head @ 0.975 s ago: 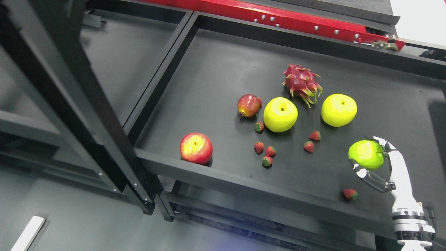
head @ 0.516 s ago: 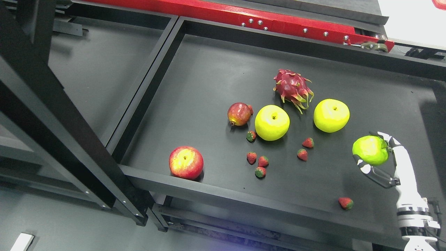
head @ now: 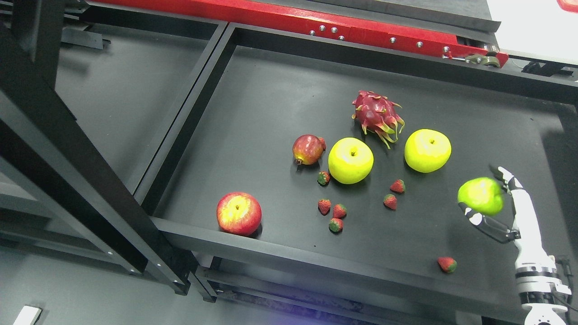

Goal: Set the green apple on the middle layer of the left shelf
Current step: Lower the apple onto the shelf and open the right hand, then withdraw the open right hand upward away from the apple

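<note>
Firmly around green apple [head: 481, 195]: robot hand [head: 490, 198].

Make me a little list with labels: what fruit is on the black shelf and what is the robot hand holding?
right hand: shut on the green apple
yellow apples: two
red apple: near the shelf's front edge
dragon fruit: behind the yellow apples
pomegranate: left of them
strawberries: seven, small, scattered
left arm: not in view

Green apple [head: 480, 195]; two yellow apples [head: 351, 160]; red-yellow apple [head: 239, 213]; black shelf [head: 271, 104].
</note>
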{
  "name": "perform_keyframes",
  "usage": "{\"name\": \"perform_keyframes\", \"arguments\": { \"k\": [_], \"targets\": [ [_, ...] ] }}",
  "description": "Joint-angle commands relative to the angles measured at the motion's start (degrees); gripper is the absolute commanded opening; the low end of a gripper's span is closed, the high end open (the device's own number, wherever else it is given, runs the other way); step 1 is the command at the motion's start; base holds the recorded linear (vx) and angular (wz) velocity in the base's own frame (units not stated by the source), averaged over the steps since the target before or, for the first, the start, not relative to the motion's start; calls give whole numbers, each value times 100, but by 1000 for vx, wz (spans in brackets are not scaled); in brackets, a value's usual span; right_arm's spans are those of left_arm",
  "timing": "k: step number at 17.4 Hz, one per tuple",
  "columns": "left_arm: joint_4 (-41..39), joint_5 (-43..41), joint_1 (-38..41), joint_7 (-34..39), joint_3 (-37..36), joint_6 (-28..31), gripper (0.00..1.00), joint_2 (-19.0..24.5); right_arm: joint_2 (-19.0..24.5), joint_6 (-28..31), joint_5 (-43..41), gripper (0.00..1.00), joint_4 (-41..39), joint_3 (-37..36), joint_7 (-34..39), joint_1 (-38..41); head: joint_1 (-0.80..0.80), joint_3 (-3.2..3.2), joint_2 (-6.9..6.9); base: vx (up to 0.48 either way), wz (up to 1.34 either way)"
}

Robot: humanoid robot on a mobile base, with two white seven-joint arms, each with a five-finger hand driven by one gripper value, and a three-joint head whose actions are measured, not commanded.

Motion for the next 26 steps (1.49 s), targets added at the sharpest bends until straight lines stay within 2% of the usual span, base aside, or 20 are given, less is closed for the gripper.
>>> {"name": "perform_keyframes", "arguments": {
  "k": [1,4,7,9,12,13,16,26],
  "targets": [
    [0,-3,-123,-3,0,-1,100,100,34,64,-44,100,18,57,10,-74,0,0,0,0,0],
    [0,-3,-123,-3,0,-1,100,100,130,64,-350,100,27,337,10,-171,0,0,0,0,0],
    [0,-3,-123,-3,0,-1,100,100,699,116,-1299,100,36,856,-16,-250,0,0,-1,0,0],
    [0,6,-123,-3,0,-1,100,100,699,361,-1520,100,44,1338,-182,-303,0,0,-1,0,0],
    [0,-3,-123,-3,0,-1,100,100,699,809,-2825,100,53,1928,-945,-294,0,0,-1,0,0],
    [0,-3,-123,-3,0,-1,100,100,699,880,-3091,100,88,2034,-991,-285,0,0,-1,0,0],
    [0,-3,-123,-3,0,-1,100,100,699,846,-3120,100,106,2299,-1009,-180,0,0,-1,0,0],
    [0,-3,-123,-3,0,-1,100,100,699,820,-3155,100,45,2272,-1027,-145,0,0,-1,0,0]
  ]
}}
